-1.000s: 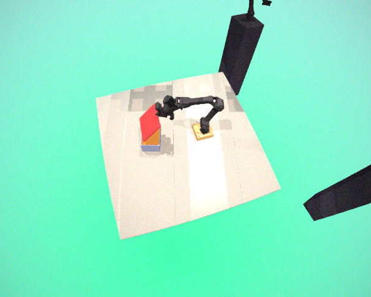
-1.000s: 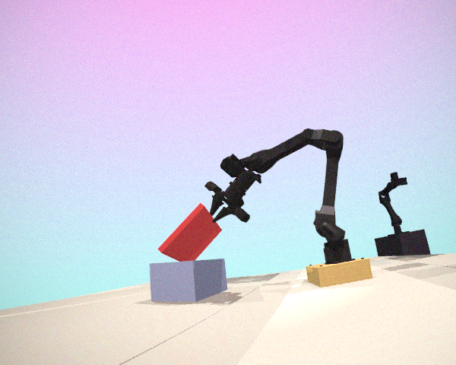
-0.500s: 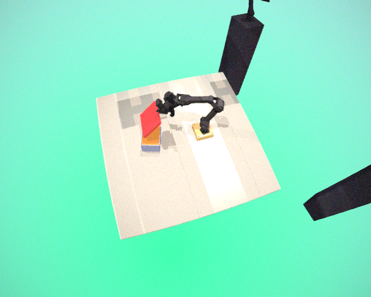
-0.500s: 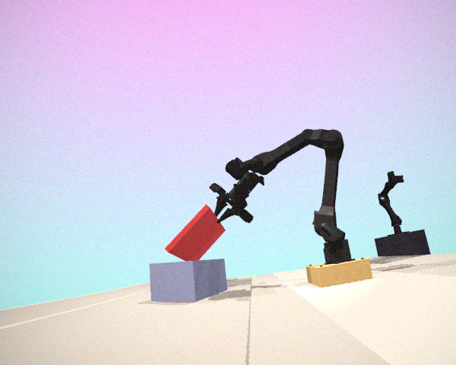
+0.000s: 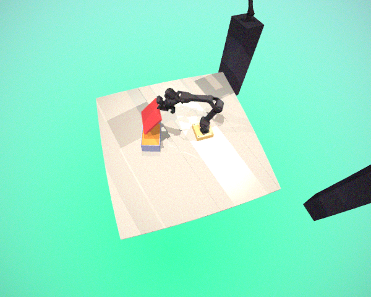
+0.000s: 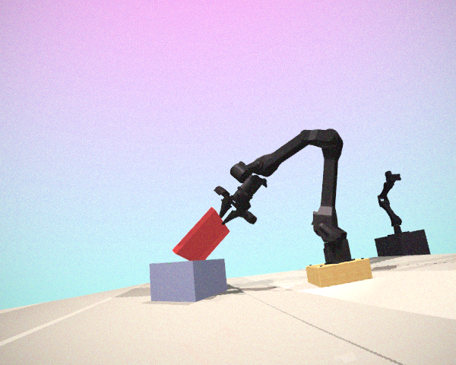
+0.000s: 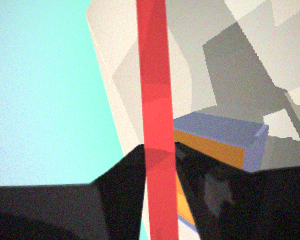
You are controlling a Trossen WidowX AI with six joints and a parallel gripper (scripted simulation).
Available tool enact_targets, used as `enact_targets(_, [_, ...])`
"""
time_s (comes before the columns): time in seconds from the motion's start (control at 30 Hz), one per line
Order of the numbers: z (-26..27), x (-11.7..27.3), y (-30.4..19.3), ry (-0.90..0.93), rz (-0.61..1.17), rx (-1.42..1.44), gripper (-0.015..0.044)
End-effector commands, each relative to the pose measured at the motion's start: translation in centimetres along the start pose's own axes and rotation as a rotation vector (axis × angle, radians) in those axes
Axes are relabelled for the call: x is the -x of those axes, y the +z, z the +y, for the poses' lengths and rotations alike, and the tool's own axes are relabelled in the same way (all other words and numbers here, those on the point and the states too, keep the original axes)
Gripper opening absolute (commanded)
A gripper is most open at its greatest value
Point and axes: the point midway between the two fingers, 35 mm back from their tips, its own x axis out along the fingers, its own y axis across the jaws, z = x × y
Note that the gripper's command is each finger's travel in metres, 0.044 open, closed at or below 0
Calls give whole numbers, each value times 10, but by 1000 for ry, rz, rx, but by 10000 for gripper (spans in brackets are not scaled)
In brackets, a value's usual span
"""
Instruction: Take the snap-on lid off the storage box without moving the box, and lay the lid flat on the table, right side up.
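The red lid is off its seat and steeply tilted, its upper edge toward the arm. My gripper is shut on the lid's edge; in the top view the fingertips are hard to make out. The blue-grey storage box stands on the table, open at the top, with an orange inside. The lid hangs over its far part in the top view. Whether the lid's low edge touches the box cannot be told.
The arm's base stands on a yellow block to the right of the box. A black pedestal with another arm stands beyond the table's back right corner. Another black pillar is off the table at the right.
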Motion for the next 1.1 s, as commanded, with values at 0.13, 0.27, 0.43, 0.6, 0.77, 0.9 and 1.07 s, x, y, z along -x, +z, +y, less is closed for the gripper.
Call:
enact_targets(0.13, [2,1,18,6,2,5,0])
enact_targets(0.27, [2,1,26,6,1,6,0])
enact_targets(0.43, [1,1,36,6,1,7,0])
enact_targets(0.6, [1,2,46,6,0,7,0])
enact_targets(0.77, [1,2,56,6,0,8,0])
enact_targets(0.9, [1,3,64,6,-1,9,0])
enact_targets(1.07, [0,3,74,5,-1,9,0])
